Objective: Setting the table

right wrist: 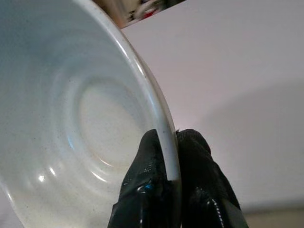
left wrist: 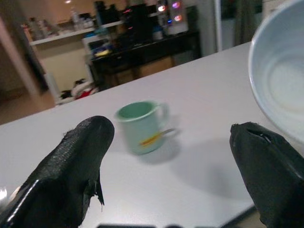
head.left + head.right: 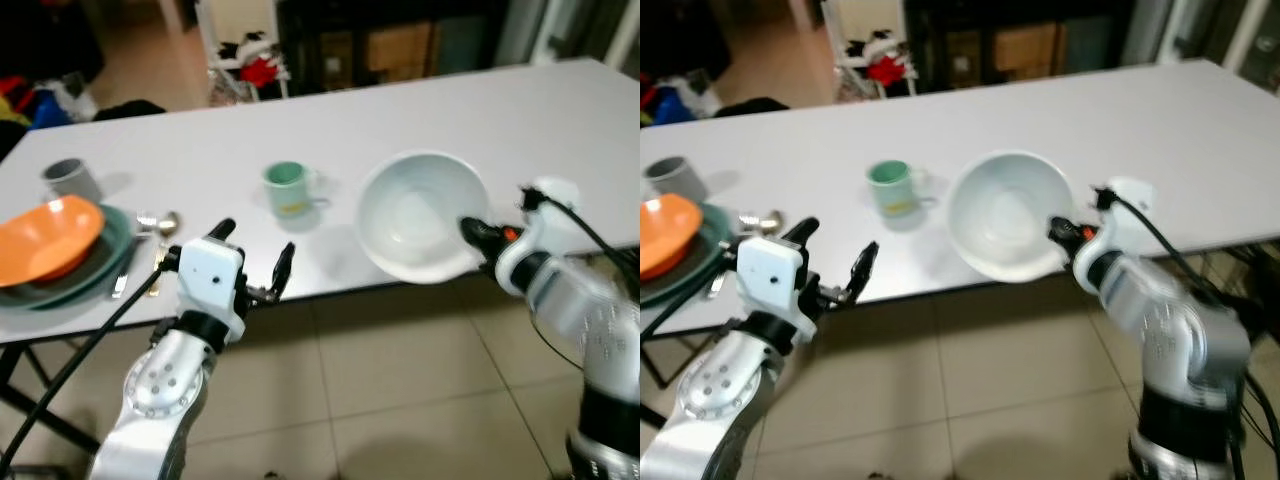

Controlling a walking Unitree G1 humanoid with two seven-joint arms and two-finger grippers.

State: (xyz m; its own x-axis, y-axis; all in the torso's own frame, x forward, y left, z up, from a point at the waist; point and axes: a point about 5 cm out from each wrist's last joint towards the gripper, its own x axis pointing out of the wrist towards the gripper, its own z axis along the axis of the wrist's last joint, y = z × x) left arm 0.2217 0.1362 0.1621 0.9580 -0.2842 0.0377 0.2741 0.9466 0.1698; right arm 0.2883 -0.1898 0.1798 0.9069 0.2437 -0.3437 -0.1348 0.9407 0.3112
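At the near edge of the white counter (image 3: 440, 90), the left hand (image 3: 256, 262) hovers just off the rim with its two black fingers spread wide, nothing between them. The right hand (image 3: 470, 232) is clenched on the rim of a white bowl (image 3: 420, 215); in the right wrist view one finger (image 1: 145, 178) sits inside the rim and the other outside, pinching it. Bowl is tilted, its opening turned partly toward the robot, near the counter's front edge; whether its base touches the surface is unclear. Just beyond the left hand, between it and the bowl, a green mug (image 3: 287, 190) stands upright on the counter, handle toward the bowl, a yellowish mark on its side. Off to the robot's left, an orange bowl (image 3: 45, 238) rests on a green plate (image 3: 95, 262) at the counter's edge, with cutlery (image 3: 150, 250) lying beside the plate. Behind that, a grey cup (image 3: 70, 178) stands upright. Tiled floor (image 3: 400, 390) below. Far side of the room is dark furniture and clutter, blurred.
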